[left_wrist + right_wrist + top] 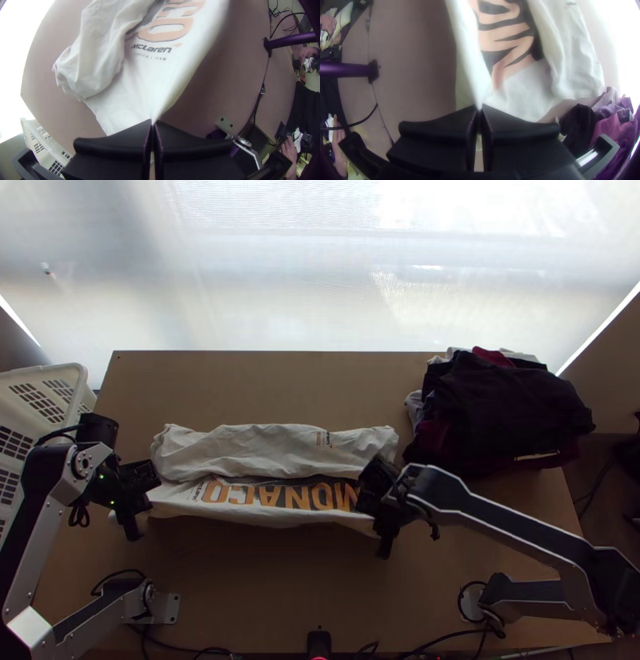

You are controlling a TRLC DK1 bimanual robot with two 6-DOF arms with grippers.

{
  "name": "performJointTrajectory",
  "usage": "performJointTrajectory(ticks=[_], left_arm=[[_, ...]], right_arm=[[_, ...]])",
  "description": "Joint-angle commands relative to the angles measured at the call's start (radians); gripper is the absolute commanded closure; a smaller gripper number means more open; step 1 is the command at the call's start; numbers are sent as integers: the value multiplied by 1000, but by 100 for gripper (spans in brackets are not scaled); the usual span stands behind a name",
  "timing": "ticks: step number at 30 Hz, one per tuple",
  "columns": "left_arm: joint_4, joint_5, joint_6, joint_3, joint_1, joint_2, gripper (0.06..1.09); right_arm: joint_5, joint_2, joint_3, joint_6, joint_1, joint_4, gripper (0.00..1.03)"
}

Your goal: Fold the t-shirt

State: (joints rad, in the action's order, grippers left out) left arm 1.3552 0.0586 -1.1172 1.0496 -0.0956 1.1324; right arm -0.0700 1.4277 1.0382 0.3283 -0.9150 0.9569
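A white t-shirt [264, 452] with orange and black print lies as a long folded strip across the table, its far part doubled over beside the print. My left gripper [138, 516] is at its left end; in the left wrist view the left gripper [153, 123] is shut on the near edge of the t-shirt [133, 86]. At the right end stands my right gripper [382, 532]; in the right wrist view the right gripper [479, 108] is shut on the near edge of the t-shirt [526, 90]. Cloth runs taut up to both grippers, with the near edge slightly raised.
A pile of dark, red and light clothes [504, 412] sits at the table's far right. A white plastic basket [76, 376] stands off the left edge. Bare table [264, 580] and some cables lie nearer the arms' bases. A person's hands show at the wrist views' edges, apart from the cloth.
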Motion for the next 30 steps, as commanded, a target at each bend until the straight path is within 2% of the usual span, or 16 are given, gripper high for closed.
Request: performJointTrajectory(ticks=[1, 5, 8, 16, 20, 26, 29, 30], left_arm=[[-111, -3, 11, 38, -1, 118, 105], [-197, -14, 20, 93, 0, 262, 105], [-266, -23, 19, 125, 7, 339, 105], [-432, -77, -9, 150, 13, 510, 104], [-547, -120, -75, 144, 11, 580, 104], [-605, -161, -122, 188, 22, 659, 104], [-625, -178, -108, 225, 20, 693, 98], [-637, -178, -90, 233, 20, 693, 90]], right_arm=[[-22, 103, 206, 81, 180, 42, 100], [-24, 232, 381, 129, 257, 91, 100], [-24, 300, 439, 153, 283, 94, 100], [-24, 422, 450, 164, 317, 92, 100], [-24, 476, 454, 166, 352, 68, 100], [-24, 527, 456, 178, 406, 39, 100], [-24, 537, 457, 178, 410, 28, 99], [-24, 537, 461, 173, 409, 28, 91]])
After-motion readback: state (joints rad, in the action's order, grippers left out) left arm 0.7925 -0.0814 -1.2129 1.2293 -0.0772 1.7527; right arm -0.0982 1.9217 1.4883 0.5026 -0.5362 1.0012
